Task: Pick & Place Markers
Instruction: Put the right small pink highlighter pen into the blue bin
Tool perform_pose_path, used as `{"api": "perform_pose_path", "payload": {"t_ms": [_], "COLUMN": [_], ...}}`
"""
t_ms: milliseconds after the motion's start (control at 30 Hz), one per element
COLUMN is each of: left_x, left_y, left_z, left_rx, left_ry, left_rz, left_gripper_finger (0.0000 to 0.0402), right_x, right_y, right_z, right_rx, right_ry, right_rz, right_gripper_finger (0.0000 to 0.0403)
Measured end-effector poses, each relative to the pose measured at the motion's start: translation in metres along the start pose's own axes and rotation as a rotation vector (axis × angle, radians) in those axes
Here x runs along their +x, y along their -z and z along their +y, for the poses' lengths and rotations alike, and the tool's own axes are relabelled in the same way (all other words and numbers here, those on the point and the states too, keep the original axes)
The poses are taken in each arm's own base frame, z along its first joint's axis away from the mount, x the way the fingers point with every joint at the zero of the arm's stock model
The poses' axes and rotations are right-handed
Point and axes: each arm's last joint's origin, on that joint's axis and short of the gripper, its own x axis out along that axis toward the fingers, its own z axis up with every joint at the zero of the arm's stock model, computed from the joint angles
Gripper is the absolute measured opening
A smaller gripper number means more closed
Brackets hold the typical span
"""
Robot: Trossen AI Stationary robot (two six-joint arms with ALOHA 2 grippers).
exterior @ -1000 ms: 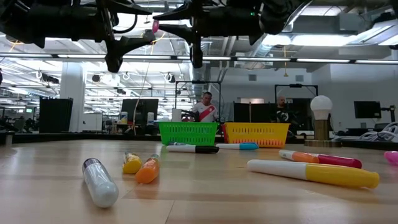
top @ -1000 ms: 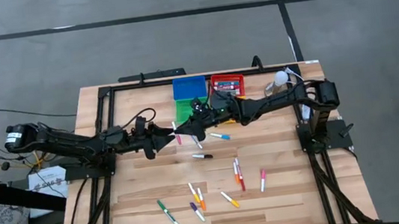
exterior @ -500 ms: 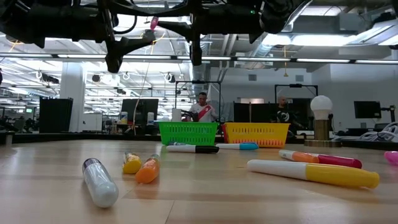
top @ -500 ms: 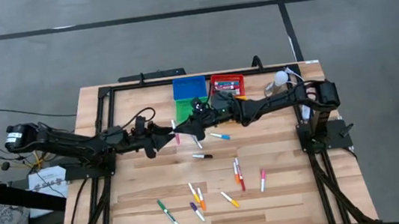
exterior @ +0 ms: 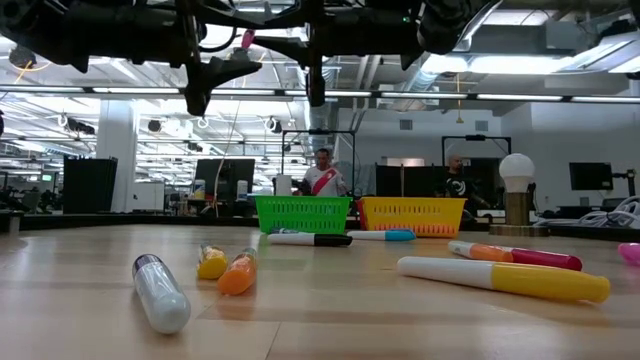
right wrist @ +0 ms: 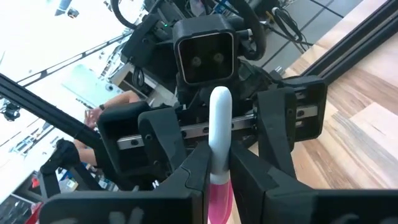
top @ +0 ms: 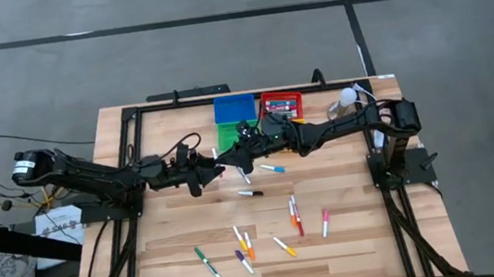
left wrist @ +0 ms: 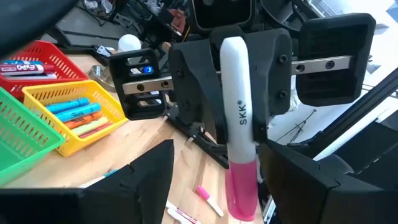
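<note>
A marker with a white barrel (left wrist: 235, 93) and a pink cap (left wrist: 241, 186) hangs above the table's middle, between the two arms. My right gripper (top: 234, 164) reaches in level from the table's right and is shut on it. My left gripper (top: 219, 168) faces it from the left and is open. Its fingers (left wrist: 149, 180) stand on either side of the pink cap, with a gap on each side. In the low view only the pink end (exterior: 247, 40) shows, high between the two grippers. My right gripper pinches the marker's white barrel (right wrist: 219, 158), just above the pink cap, between its two fingers (right wrist: 193, 177). The fingers come level from the table's right and lie across the marker. The marker is lifted clear, its white end (right wrist: 219, 96) sticking out past the fingers.
Blue (top: 234, 108), red (top: 282, 106), green (exterior: 303, 213) and yellow (exterior: 412, 215) bins stand at the table's far side. Loose markers lie below the grippers (top: 251, 193) and over the near half (top: 295, 215) (top: 244, 249). A white lamp (top: 347, 97) stands far right. People sit in the room behind.
My left gripper has edged toward the table's right, closer to the marker, so its fingers now flank the pink cap. My right gripper has kept the marker still.
</note>
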Motion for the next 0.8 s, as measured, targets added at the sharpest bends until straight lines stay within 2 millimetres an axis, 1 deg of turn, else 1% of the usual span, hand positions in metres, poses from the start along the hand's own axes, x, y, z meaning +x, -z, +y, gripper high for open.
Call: {"api": "perform_pose_path", "payload": {"t_ms": [133, 233, 567, 600, 800], "left_x": [0.0000, 0.0000, 0.0000, 0.0000, 0.0000], "left_y": [0.0000, 0.0000, -0.0005, -0.0005, -0.0005], "left_z": [-0.0001, -0.0003, -0.0014, -0.0016, -0.0017], "left_rx": [-0.003, -0.006, -0.031, -0.032, -0.036], "left_ry": [0.001, 0.004, 0.021, 0.027, 0.030], "left_rz": [0.000, 0.001, 0.006, 0.009, 0.011], "left_gripper_finger": [0.0209, 0.0183, 0.0055, 0.0048, 0.0048], "right_x": [0.0005, 0.0007, 0.0006, 0.0006, 0.0006], "right_y": [0.0012, 0.0016, 0.0017, 0.0018, 0.0018], "right_z": [0.0014, 0.0019, 0.0013, 0.0014, 0.0016], "right_rx": [-0.001, -0.003, -0.004, -0.005, -0.005], "right_ry": [-0.004, -0.006, -0.002, -0.004, -0.007], "right_rz": [0.003, 0.003, 0.006, 0.007, 0.008], "right_gripper_finger": [0.0037, 0.0036, 0.0042, 0.0041, 0.0044]}}
